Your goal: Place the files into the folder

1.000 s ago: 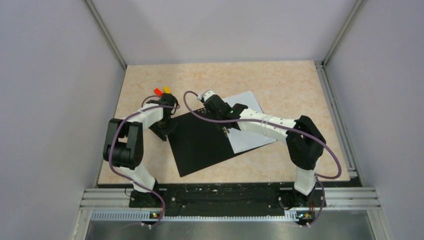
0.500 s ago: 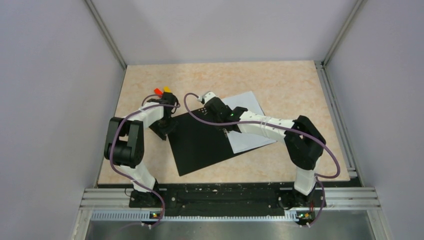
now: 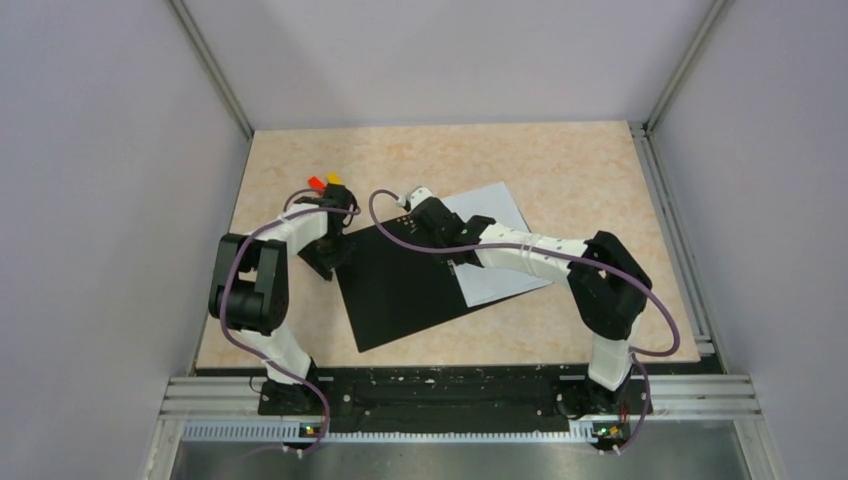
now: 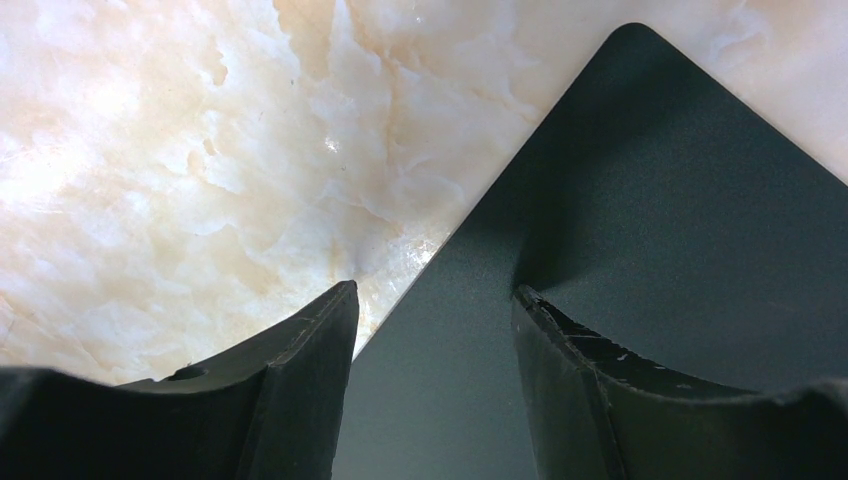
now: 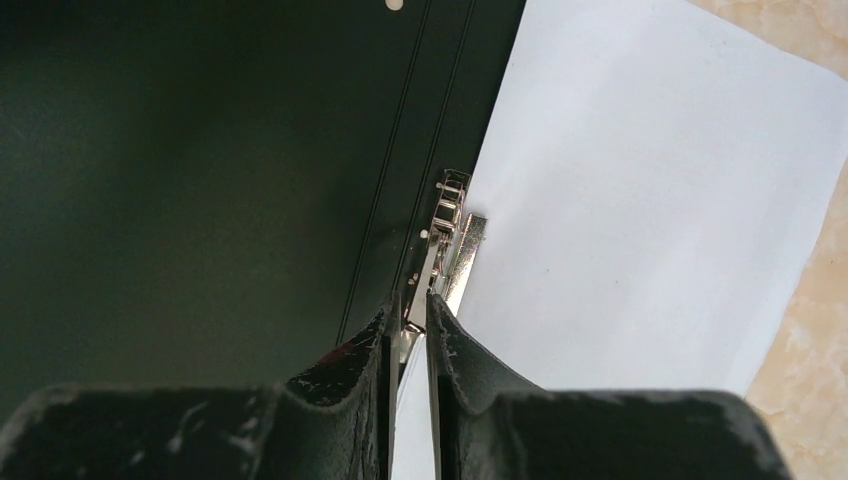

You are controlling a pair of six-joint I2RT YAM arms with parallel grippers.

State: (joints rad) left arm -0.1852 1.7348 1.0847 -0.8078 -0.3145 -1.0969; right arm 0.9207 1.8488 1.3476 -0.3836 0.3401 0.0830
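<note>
1. Folder (image 3: 400, 290): one, lying open and flat on the table (image 3: 560, 170), about the middle, black inside facing up.
2. Files (image 3: 505, 255): one white area shows on the folder's right half. Whether it is one sheet or two stacked cannot be told.
3. One metal clip (image 5: 450, 230) sits at the spine, along the paper's left edge.
4. The spine runs far to near, leaning right as it comes nearer. The opened spread's long axis goes from near left to far right.
5. The folder's inside is matte black with a rounded corner. The paper is plain, thin and rectangular, the clip is shiny silver, and the table is a pale marbled beige.
6. Left gripper (image 4: 432, 295): jaws spread, straddling the black cover's left edge near its corner, with nothing between them but that edge.
7. Right gripper (image 5: 408, 310): jaws nearly together, hovering above the near end of the metal clip.
</note>
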